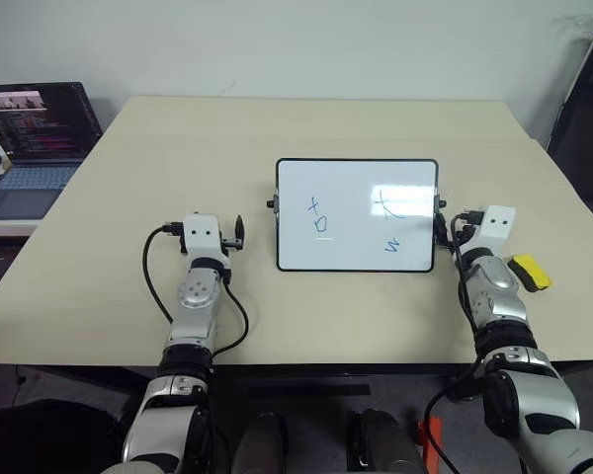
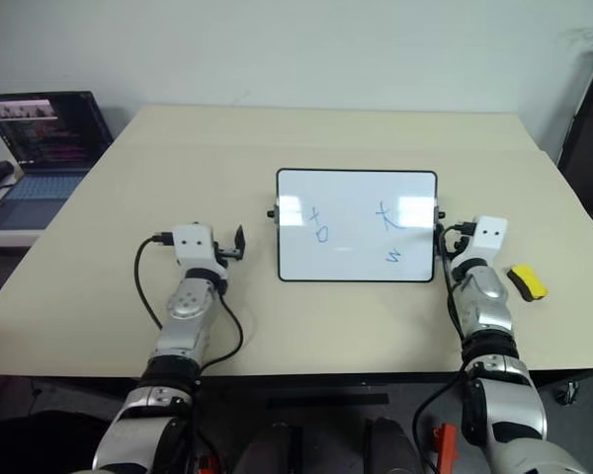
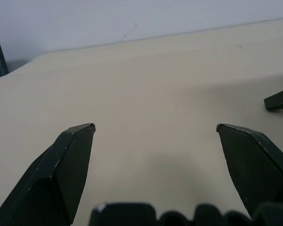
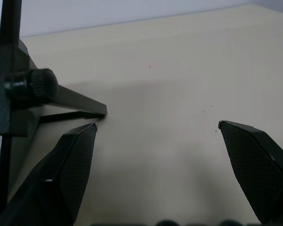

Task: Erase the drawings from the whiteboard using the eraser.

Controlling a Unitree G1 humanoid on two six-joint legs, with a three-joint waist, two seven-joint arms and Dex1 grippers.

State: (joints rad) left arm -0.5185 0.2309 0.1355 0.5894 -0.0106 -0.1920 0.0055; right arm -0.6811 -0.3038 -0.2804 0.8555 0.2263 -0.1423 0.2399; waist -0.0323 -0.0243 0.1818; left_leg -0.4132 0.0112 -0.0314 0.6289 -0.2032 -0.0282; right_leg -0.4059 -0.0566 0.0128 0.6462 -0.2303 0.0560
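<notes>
The whiteboard (image 1: 354, 188) lies in the middle of the beige table (image 1: 316, 123). The blue drawings on it are a cross with a small square (image 1: 319, 214), a crossed curve (image 1: 386, 204) and a squiggle (image 1: 392, 245). The yellow and black eraser (image 1: 530, 272) lies on the table to the right of my right forearm. My right gripper (image 4: 158, 125) is open and empty just beside the board's right edge, near its black knob (image 4: 41, 84). My left gripper (image 3: 155, 127) is open and empty over bare table, a short way left of the board.
An open laptop (image 1: 35, 138) sits on a lower surface off the table's left side. A dark object (image 1: 588, 118) stands beyond the table's right edge. The table's front edge runs close under both forearms.
</notes>
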